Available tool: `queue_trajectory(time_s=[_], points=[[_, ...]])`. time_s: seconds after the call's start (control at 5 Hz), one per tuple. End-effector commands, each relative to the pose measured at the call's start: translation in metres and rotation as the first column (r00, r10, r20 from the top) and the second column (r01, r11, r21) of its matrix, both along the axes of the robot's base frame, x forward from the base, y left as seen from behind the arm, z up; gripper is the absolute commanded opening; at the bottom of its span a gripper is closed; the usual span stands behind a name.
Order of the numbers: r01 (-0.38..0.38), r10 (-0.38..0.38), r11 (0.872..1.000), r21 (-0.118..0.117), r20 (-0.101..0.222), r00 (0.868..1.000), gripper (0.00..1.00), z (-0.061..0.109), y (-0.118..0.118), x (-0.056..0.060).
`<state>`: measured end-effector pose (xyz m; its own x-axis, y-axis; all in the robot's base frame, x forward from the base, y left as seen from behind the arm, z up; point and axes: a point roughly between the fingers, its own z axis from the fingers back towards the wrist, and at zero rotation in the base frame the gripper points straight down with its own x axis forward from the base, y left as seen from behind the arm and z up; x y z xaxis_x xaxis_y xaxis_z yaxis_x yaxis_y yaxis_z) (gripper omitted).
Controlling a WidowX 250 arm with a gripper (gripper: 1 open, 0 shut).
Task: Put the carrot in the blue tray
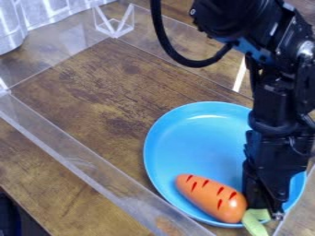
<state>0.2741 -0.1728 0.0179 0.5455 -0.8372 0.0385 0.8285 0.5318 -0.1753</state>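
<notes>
You are looking at the carrot [212, 196] lying on its side inside the blue tray [185, 138], down near the front edge of the dish. Its orange body is resting on the blue floor, and its little green leafy end [256, 219] is poking out toward the rim at the bottom right. The black gripper [268, 205] is pointing straight down, right at that green end, with the arm standing tall above it. Its fingers are pressed together as tight as they go, and they seem to be pinching the leafy stub, but the fingertips are dark and partly hidden, so you cannot be fully sure they are holding it. The tray itself is sitting on the brown wooden table [99, 83], with a clear plastic wall [74, 157] running along the near side. So the big part of the job is looking done: the carrot is already in the tray and nothing else is in there with it. What is likely left for you is small: letting the fingers spread apart so the carrot is free, and then lifting the arm up and away without dragging the carrot over the rim.
</notes>
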Motion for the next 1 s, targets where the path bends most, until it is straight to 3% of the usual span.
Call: queue_trajectory(time_s=[0.0, 0.2, 0.4, 0.6, 0.8], points=[[-0.005, 0.006, 1.000, 0.013, -0.028, 1.000, 0.00, -0.003, 0.009, -0.005], [-0.007, 0.007, 1.000, 0.013, -0.031, 0.999, 1.00, -0.001, 0.010, -0.004], [-0.007, 0.007, 1.000, 0.014, -0.033, 0.999, 1.00, 0.001, 0.010, -0.002], [0.001, 0.000, 1.000, 0.020, -0.031, 1.000, 0.00, 0.005, 0.010, 0.001], [0.009, -0.008, 1.000, 0.026, -0.030, 1.000, 0.00, 0.008, 0.011, 0.004]])
